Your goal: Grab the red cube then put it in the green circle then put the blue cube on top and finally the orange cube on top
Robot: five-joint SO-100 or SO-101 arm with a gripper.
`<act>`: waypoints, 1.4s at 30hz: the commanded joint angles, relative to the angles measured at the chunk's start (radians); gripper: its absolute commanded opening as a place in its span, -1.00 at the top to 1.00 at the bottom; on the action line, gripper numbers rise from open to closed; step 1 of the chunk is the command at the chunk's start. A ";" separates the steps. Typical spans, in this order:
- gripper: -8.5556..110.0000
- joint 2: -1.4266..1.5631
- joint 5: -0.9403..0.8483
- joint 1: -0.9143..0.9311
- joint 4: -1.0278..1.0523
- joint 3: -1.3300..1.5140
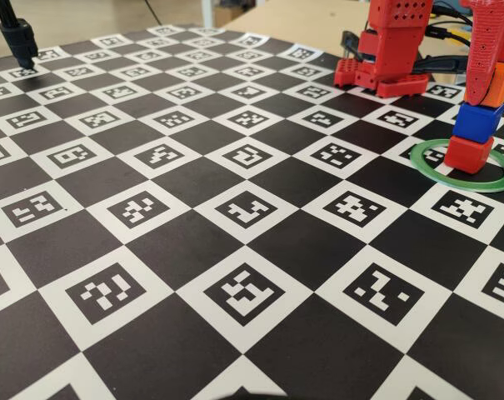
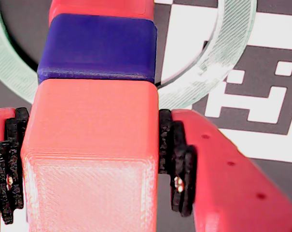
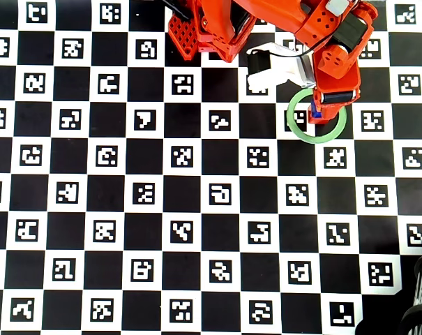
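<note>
Orange cube fills the near wrist view, clamped between the jaws' black pads. It sits on the blue cube, which rests on the red cube inside the green circle on the checkered desk.

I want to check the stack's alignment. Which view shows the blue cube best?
The fixed view: the blue cube shows side-on between its neighbours. The wrist view shows only one side of it; the overhead view shows just a sliver beneath the arm.
</note>
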 commanded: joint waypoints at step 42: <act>0.13 0.094 -0.014 -0.084 0.181 -0.202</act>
